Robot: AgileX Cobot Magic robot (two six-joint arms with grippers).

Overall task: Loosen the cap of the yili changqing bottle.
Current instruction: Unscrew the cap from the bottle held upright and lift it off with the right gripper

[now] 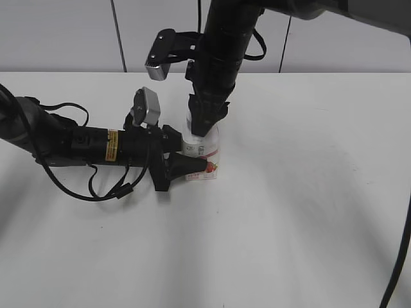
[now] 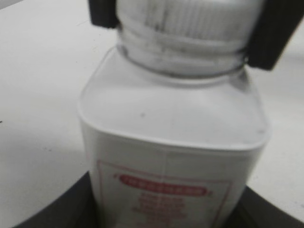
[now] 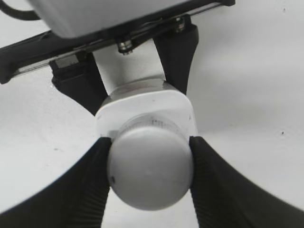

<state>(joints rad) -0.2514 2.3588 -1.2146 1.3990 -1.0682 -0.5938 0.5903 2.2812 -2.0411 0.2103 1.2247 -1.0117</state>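
Note:
The yili changqing bottle (image 1: 207, 153) stands upright on the white table, white with a pink-red label; it also shows in the left wrist view (image 2: 173, 142) and from above in the right wrist view (image 3: 145, 108). My left gripper (image 1: 186, 165) reaches in from the left and is shut on the bottle's lower body (image 2: 168, 209). My right gripper (image 1: 204, 122) comes down from above and is shut on the white cap (image 3: 151, 166), one black finger on each side. The ridged side of the cap shows in the left wrist view (image 2: 185, 21).
The white table (image 1: 308, 212) extends around the bottle. A grey panelled wall (image 1: 64, 38) runs along the back edge. The left arm's cables (image 1: 96, 186) lie on the table at the left.

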